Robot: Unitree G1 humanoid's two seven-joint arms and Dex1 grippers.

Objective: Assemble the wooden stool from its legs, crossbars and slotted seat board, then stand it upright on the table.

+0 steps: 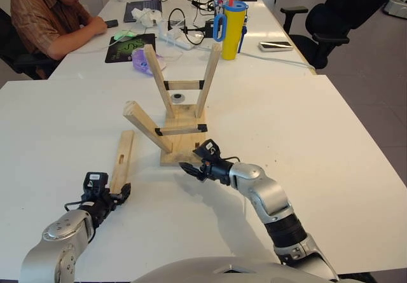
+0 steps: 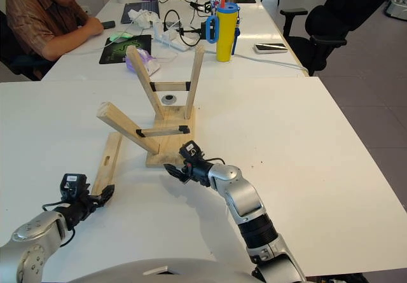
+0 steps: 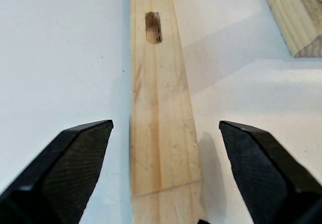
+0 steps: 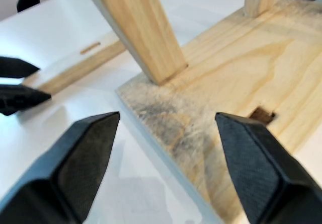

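Note:
The stool lies upside down in the middle of the table, its slotted seat board [image 1: 177,153] flat on the white top. Two legs [image 1: 158,79] stand up from the board's far end, joined by a crossbar [image 1: 184,84]. A third leg [image 1: 147,126] leans out to the left, with a second crossbar [image 1: 181,129] beside it. An empty slot [image 4: 261,115] shows near the board's front corner. My right gripper [image 1: 191,166] is open and straddles that front corner. A loose leg [image 1: 123,158] lies flat on the left. My left gripper [image 1: 121,193] is open over its near end [image 3: 161,133].
A small black ring [image 1: 177,97] lies just behind the stool. On the far table stand a yellow bottle [image 1: 233,22], a phone [image 1: 275,46], cables and a purple item [image 1: 140,62]; a person sits there at the back left. The table's right half is bare.

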